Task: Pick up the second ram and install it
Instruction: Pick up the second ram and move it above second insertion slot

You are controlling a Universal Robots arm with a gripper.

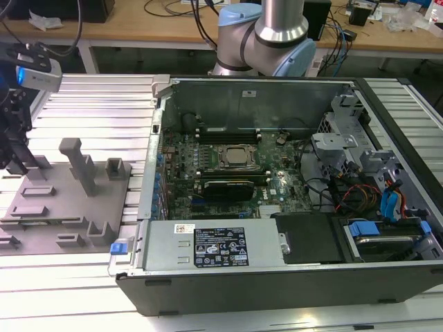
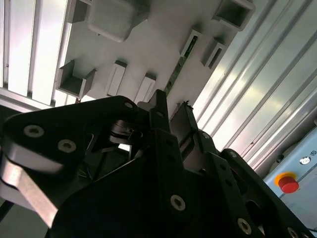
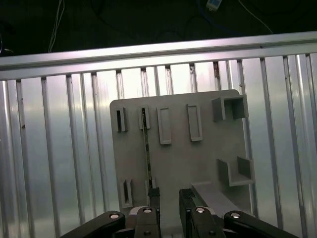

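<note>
on the ribbed tabletop (image 3: 64, 148) a grey tray (image 3: 178, 163) stands the second ram (image 3: 147, 148) on edge, presumably for grasping, the gripper (image 3: 169, 198) above it, fingers (image 3: 154, 198) parted, empty.

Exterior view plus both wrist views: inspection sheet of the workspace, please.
Surface: ribbed aluminium table, grey fixture plate on it.
Job's things: second ram stands on edge in a plate slot; computer case, open, beside the plate.
Clutter: plastic bags and odds and ends on the bench behind.
Grippers: gripper open, over the plate at the ram's end, holding nothing.
Cables: loose wires inside the case.
Surroundings: wooden bench, red stop button.
</note>
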